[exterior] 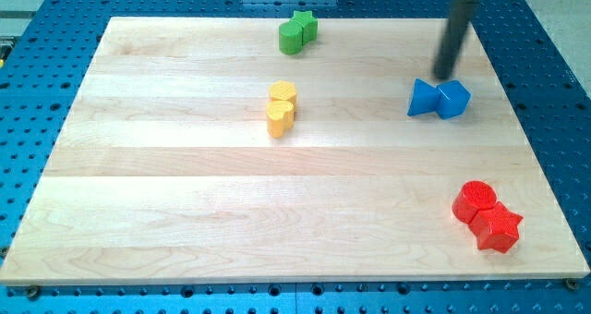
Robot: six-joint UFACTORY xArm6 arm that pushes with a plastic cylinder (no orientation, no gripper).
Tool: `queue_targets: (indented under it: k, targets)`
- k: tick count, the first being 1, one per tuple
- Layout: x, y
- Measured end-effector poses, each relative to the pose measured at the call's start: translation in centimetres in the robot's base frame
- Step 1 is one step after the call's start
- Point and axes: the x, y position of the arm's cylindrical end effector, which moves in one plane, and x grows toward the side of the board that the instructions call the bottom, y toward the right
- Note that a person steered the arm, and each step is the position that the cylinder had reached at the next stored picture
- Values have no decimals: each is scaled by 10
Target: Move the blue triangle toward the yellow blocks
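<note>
Tip (444,78) above blue triangle (423,100), wooden board (185,185)

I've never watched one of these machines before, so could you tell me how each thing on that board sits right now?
my tip: down, just above the blue pair.
blue triangle: touching blue cube.
yellow blocks: pressed together, mid-board.
green blocks: together, top edge.
red blocks: together, lower right.

On the table (166,166), two touching green blocks (295,32) sit at top centre. Two touching yellow blocks (281,108) lie below them, left of centre. At upper right, the blue triangle (424,99) touches the blue cube (453,99) on its right; my tip (444,77) stands just behind them. Two touching red blocks (487,214) sit at lower right.
</note>
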Motion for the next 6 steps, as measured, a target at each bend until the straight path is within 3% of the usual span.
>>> queue_targets:
  k: [1, 4, 6]
  targets:
    - [26, 37]
    - [49, -77]
    - [71, -75]
